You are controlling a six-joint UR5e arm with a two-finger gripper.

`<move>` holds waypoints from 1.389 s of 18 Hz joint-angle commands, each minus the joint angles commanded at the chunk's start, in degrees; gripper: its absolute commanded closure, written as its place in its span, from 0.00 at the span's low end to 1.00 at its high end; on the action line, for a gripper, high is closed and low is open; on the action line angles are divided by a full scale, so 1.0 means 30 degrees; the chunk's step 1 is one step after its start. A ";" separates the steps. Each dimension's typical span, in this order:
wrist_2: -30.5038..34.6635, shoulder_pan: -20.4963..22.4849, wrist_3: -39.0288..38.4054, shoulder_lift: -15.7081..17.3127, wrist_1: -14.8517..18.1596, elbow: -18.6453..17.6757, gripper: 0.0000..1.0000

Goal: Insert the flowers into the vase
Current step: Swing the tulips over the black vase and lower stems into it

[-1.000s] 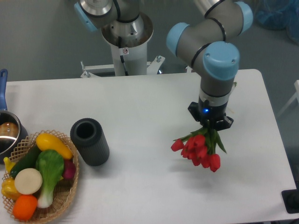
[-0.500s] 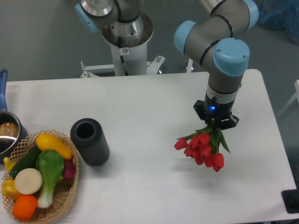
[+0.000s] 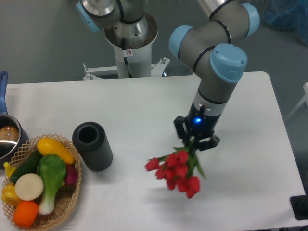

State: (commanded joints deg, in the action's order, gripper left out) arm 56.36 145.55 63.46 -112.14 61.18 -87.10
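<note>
Having swung left toward frame centre, the gripper [image 3: 195, 139] is clamping the glossy red flowers [image 3: 175, 171] by their green stems, hanging above the white worktop [image 3: 144, 110], right of the ribbed dark cylindrical vase [image 3: 92, 146].

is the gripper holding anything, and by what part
Yes: the gripper holds the flowers by the green stem end, red buds hanging below it.

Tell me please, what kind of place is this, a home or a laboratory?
Most likely a robotics lab, not a home. A UR5e arm on a pedestal works over a plain white table, its gripper holding red flowers; the props are a dark vase and a wicker basket of toy vegetables.
</note>
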 joint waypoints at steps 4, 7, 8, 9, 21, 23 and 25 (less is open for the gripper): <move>-0.1415 -0.0644 -0.1665 -0.0411 -0.2222 0.0233 1.00; -0.4035 -0.0911 -0.3886 -0.0879 -0.4655 0.0555 1.00; -0.5705 -0.0649 -0.4825 -0.0880 -0.4719 0.0760 1.00; -0.6678 -0.0211 -0.5153 -0.0764 -0.4748 0.0820 1.00; -1.3623 0.0789 -0.5069 0.2633 -0.4836 -0.0758 1.00; -1.4857 0.0877 -0.5039 0.3248 -0.4837 -0.1782 1.00; -1.5795 0.0877 -0.5010 0.3630 -0.4837 -0.2604 1.00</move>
State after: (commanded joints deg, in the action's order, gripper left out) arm 8.98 148.18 48.43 -101.25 46.67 -94.91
